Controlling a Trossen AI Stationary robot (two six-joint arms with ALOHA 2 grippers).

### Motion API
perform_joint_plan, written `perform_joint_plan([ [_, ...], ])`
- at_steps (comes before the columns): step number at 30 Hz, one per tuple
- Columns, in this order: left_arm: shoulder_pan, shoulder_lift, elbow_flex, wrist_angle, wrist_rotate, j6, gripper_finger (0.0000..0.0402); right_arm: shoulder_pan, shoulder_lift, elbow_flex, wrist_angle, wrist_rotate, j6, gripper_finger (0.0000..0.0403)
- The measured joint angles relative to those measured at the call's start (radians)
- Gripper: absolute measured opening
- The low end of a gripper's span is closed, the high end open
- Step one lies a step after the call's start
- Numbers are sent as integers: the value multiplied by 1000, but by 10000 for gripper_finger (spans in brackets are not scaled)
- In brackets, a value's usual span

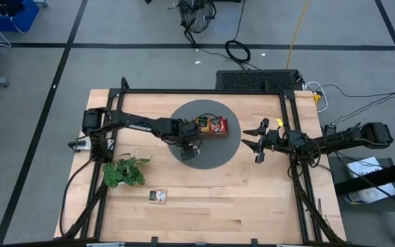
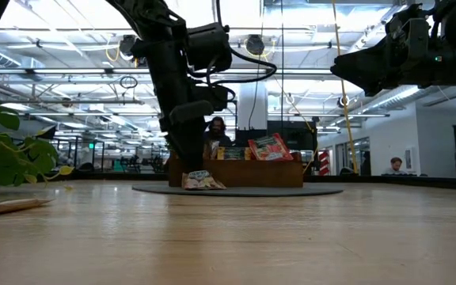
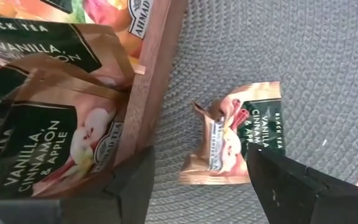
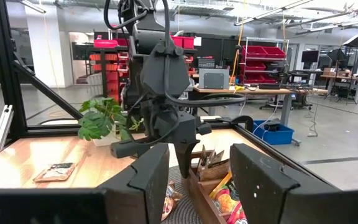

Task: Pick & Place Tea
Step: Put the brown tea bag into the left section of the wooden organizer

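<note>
Left wrist view: crumpled green-and-tan tea sachet (image 3: 235,134).

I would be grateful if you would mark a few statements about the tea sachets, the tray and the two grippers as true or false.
1. The left gripper is open over a sachet lying on the grey mat beside the wooden tray. True.
2. That sachet lies inside a tray compartment. False: it is on the mat, outside the tray wall.
3. The right gripper is shut on a red sachet. False: its fingers are open and hold nothing, and it hangs at the mat's right edge.
4. Another sachet lies on the bare table, near the plant sprig. True.
5. The tray is empty. False: several sachets already stand in it.
</note>
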Motion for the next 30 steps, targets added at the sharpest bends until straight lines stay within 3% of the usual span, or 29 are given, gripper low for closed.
perform_joint_plan([
  [7,6,42,0,-7,39,0,257,0,0,0,0,0,0,155],
  [18,4,109,6,13,81,-7,227,0,0,0,1,0,0,155],
  [23,-1,68,-2,5,119,0,158,0,0,0,0,0,0,155],
  [28,-15,20,-1,19,129,-1,32,0,0,0,0,0,0,155],
  [30,-19,9,-1,29,126,-8,20,0,0,0,1,0,0,155],
])
